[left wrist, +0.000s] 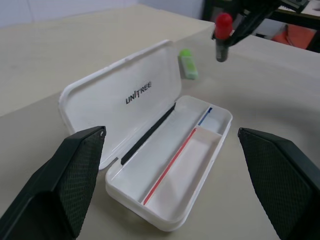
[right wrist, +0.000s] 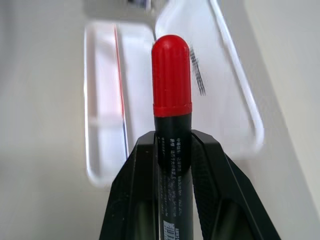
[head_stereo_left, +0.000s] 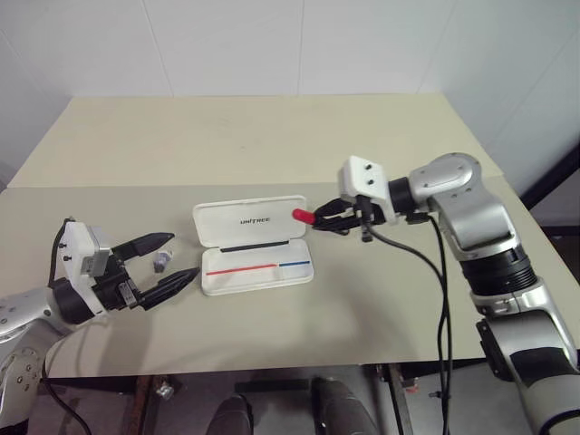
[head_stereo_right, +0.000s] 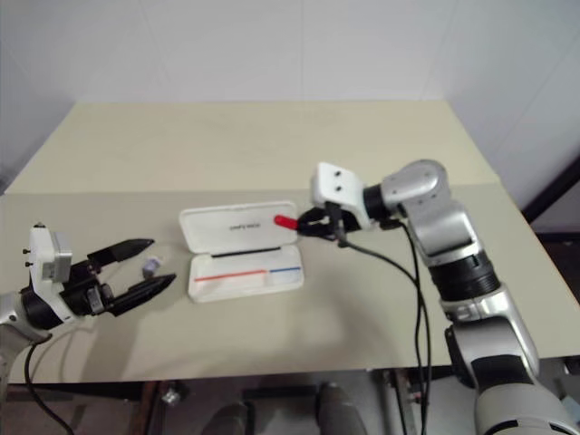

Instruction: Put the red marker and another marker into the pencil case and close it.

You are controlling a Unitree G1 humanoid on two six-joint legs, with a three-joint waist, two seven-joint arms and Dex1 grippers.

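Your right gripper [head_stereo_left: 319,218] clamps the red marker [head_stereo_left: 302,216] beside the open pencil case [head_stereo_left: 254,245] — your left gripper [head_stereo_left: 168,260] gapes empty, a green marker [left wrist: 188,64] beyond.

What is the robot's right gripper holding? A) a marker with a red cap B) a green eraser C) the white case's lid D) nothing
A: the right gripper is shut on the marker, whose red cap pokes out toward the open case.

Pencil case [head_stereo_left: 253,246] lies open mid-worktop [head_stereo_left: 272,145], lid behind tray; red marker [head_stereo_left: 303,216] held above its right edge, small object [head_stereo_left: 160,263], possibly a cap, to its left.
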